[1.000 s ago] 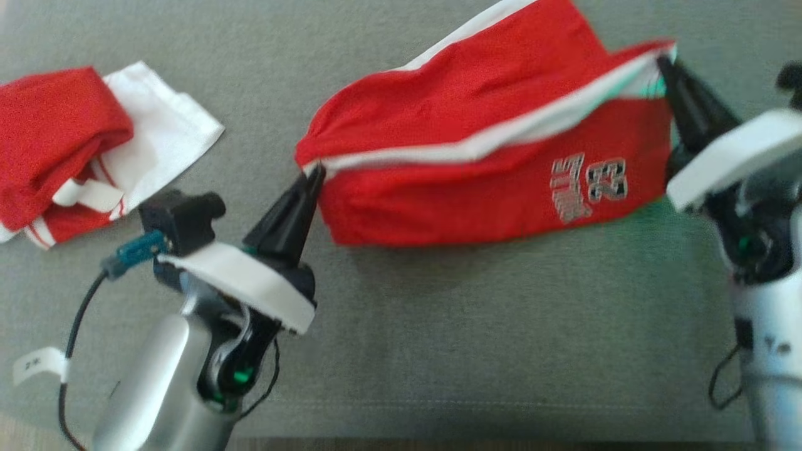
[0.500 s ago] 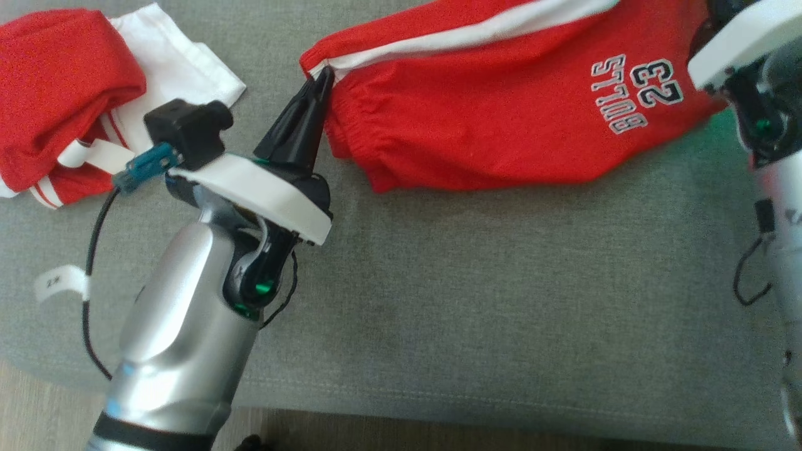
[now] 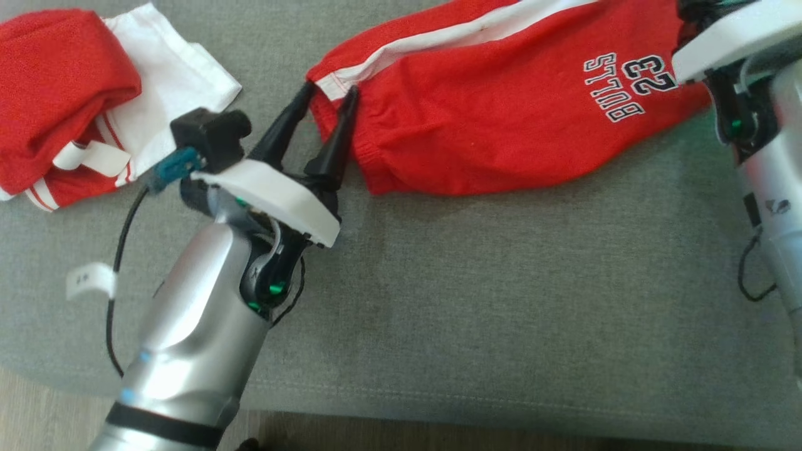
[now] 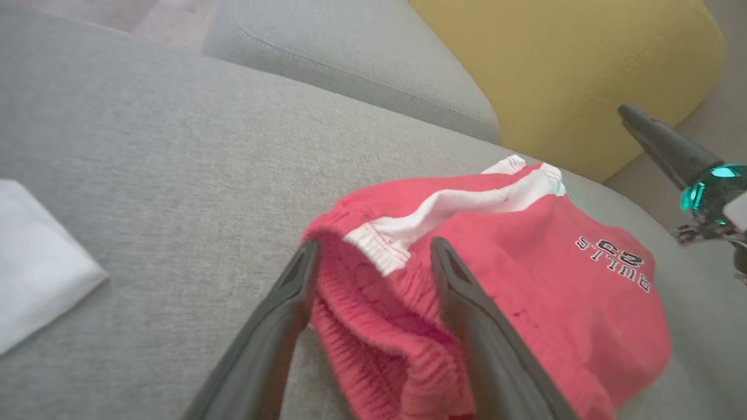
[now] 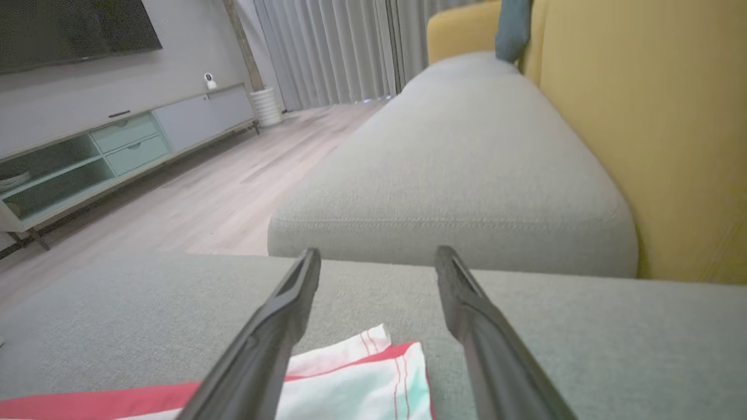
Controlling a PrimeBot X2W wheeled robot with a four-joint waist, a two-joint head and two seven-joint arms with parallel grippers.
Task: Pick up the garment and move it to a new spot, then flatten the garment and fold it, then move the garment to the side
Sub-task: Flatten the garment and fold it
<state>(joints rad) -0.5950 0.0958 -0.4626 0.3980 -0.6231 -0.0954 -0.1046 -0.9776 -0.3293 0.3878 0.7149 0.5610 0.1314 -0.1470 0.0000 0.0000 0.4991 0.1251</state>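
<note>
Red shorts [image 3: 501,106] lie stretched on the cushion [image 3: 501,300], left claw [image 3: 330,91] and right claw [image 5: 378,252] both spread wide at the ends; I'd smooth wrinkles outward before folding.

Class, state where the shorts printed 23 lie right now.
In the head view, the shorts lie on the grey cushion, upper middle to right, with a waistband corner between the fingers of the open left gripper.

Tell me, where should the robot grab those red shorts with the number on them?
Probably the bunched elastic waistband at the left end of the red shorts, coming in low from the robot's left along the grey cushion. That edge is thick and puffs up off the cushion, and the left gripper's open fingers straddle it.
</note>
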